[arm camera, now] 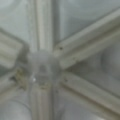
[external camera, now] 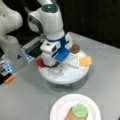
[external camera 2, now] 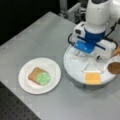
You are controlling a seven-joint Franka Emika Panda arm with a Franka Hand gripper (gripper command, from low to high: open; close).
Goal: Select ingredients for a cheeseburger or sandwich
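The claw [external camera: 53, 65] hangs low over the white divided tray [external camera: 72, 75] on the grey bench [external camera: 25, 92], near the red tomato disc [external camera: 40, 62] at the tray's 9 o'clock edge; whether its jaws are spread cannot be told. In a front view the yellow cheese square [external camera 2: 93, 78] lies at the tray's 6 o'clock and the brown patty [external camera 2: 114, 68] at 3 o'clock. On the white paper plate [external camera 2: 26, 85], a tan bread slice [external camera 2: 33, 73] carries green lettuce [external camera 2: 43, 78] on its 4 o'clock end, its long axis running from 10 to 4 o'clock.
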